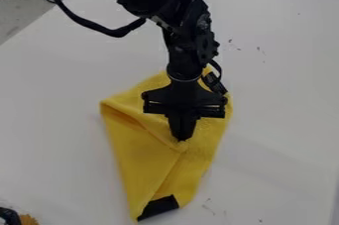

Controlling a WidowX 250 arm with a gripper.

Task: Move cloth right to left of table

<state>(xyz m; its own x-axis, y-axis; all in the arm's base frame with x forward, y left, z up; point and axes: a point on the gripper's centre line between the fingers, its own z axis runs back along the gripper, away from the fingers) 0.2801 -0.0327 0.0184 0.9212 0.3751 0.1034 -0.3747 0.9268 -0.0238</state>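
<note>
The black gripper [182, 137] hangs down over the middle of the yellow cloth [142, 154], its fingers together and shut on a pinch of the fabric. Folds run from that pinch toward the cloth's left corner and lower end. The cloth lies loosely folded near the centre of the table, with a black patch at its bottom tip. Part of its upper area is hidden behind the gripper and wrist.
The white table [285, 80] extends around the cloth on both sides, with small dark marks on its surface. Its left edge slants across the upper left, with cables beyond it. A dark and orange object [17, 217] sits at the bottom left corner.
</note>
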